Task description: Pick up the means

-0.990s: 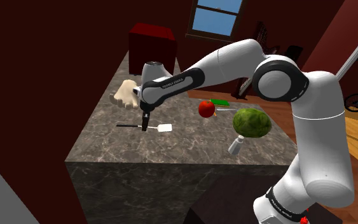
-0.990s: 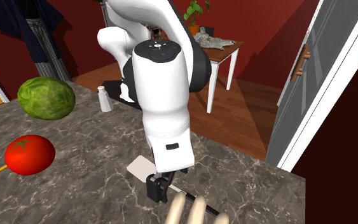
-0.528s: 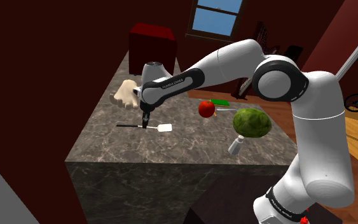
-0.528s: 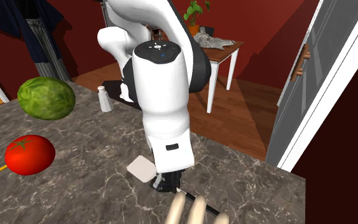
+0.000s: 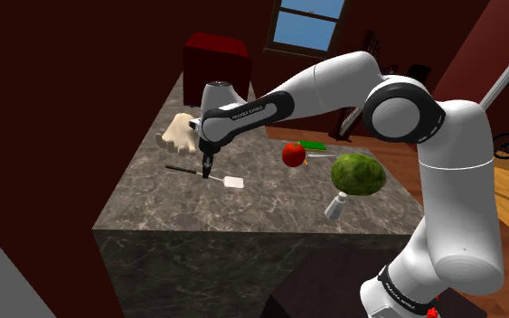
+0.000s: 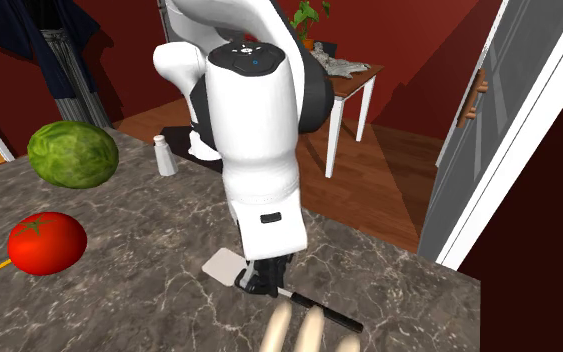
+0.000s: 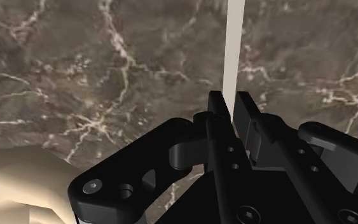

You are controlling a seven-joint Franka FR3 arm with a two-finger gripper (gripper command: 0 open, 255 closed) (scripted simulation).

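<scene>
**Spatula gripped and tipped up at the handle end**

Change since a second ago: the tool (image 5: 206,172) has risen a little. The black handle of the spatula (image 5: 234,182) now slants upward, where before it lay flat on the worktop (image 5: 153,203).

- Tool (image 7: 233,98): closed on the spatula (image 7: 234,44), whose pale strip runs out from between the two fingers. In the second exterior view the tool (image 6: 259,285) hangs straight down from the white arm.
- Spatula (image 6: 224,267): to the shoulder view's left of the tomato (image 5: 292,154) and well apart from it. The white blade is the lower end; contact with the stone cannot be told.
- Beige object (image 5: 180,134): farther left of the tomato than the spatula and just beside the handle's far side. It shows near the tool in the wrist view (image 7: 18,184).
- Green melon (image 5: 359,173) and shaker (image 5: 335,208): on the tomato's other side, near the worktop's right edge.
- Open room: bare stone from the tomato to the spatula, and on to the worktop's near and left edges.
</scene>
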